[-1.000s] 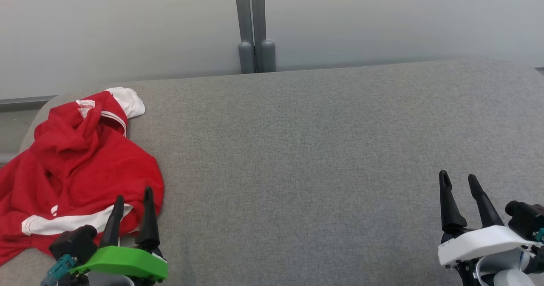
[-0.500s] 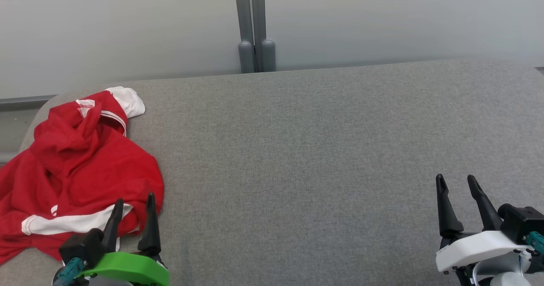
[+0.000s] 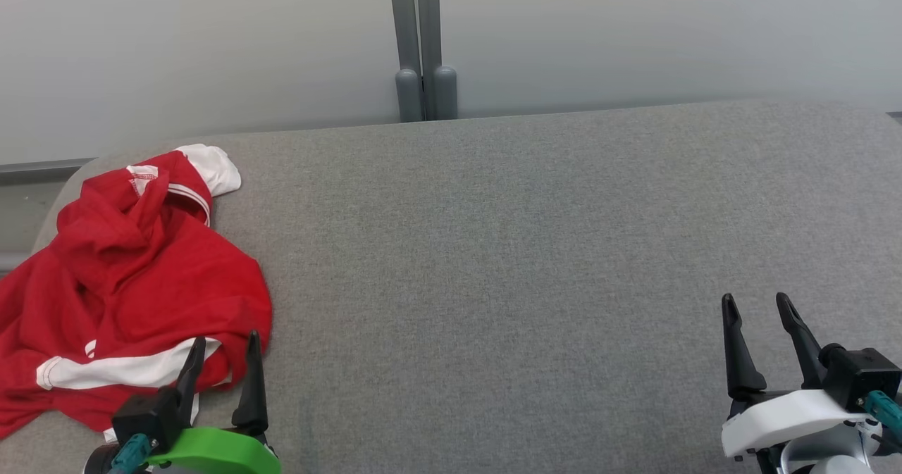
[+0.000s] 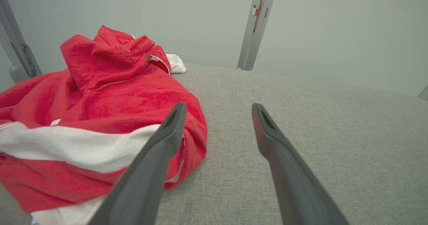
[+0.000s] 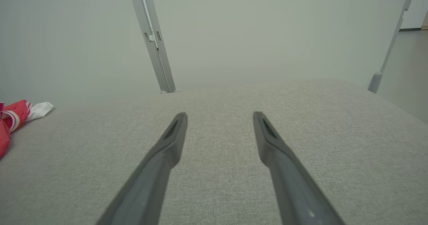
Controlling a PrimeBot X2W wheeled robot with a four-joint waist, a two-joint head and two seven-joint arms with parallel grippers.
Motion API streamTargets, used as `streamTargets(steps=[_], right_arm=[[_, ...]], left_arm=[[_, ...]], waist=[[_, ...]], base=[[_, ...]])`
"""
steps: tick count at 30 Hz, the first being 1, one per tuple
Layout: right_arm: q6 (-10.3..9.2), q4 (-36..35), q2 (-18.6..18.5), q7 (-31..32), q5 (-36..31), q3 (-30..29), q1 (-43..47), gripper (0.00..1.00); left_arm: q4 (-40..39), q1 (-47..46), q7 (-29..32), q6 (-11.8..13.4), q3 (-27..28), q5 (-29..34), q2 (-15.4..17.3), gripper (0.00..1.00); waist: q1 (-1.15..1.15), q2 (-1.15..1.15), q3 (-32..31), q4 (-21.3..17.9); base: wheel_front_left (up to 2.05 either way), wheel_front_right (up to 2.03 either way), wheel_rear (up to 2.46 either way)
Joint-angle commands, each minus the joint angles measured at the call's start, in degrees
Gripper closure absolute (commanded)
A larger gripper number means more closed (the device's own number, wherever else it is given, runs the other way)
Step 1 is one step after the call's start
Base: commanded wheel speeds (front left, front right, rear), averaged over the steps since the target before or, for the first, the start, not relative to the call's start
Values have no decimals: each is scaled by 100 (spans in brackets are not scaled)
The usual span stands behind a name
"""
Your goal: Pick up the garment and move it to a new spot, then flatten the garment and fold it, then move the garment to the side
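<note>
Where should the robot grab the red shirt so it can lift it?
Probably the puffy red fold at the near right edge of the red shirt, by its white stripe. It bulges up off the grey cushion, so a finger can slide under. Come in from the robot's side with the open left claw, which sits right beside it.

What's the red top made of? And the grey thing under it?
The red top looks like soft knitted cloth, maybe cotton or fleece: matte, fuzzy, with stitched seams and floppy folds. The grey surface looks covered in woven fabric, matte and speckled; what lies under it is hidden.
</note>
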Motion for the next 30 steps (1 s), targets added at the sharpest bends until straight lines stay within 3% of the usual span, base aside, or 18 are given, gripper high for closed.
streamTargets(steps=[1, 20, 30], right_arm=[[14, 6, -11, -69, -102, -3, 60, 0], [10, 111, -27, -259, -658, -51, 117, 0], [10, 166, 1, -255, -461, -161, 124, 0]], left_arm=[[4, 35, -52, -14, 0, 147, 13, 0], [71, 71, -255, -18, 61, 647, -44, 0], [82, 77, -246, -18, 95, 576, -58, 0]], waist=[[0, 0, -1, 0], [0, 0, -11, -8], [0, 0, -15, -20]], base=[[0, 0, 0], [0, 0, 0], [0, 0, 0]])
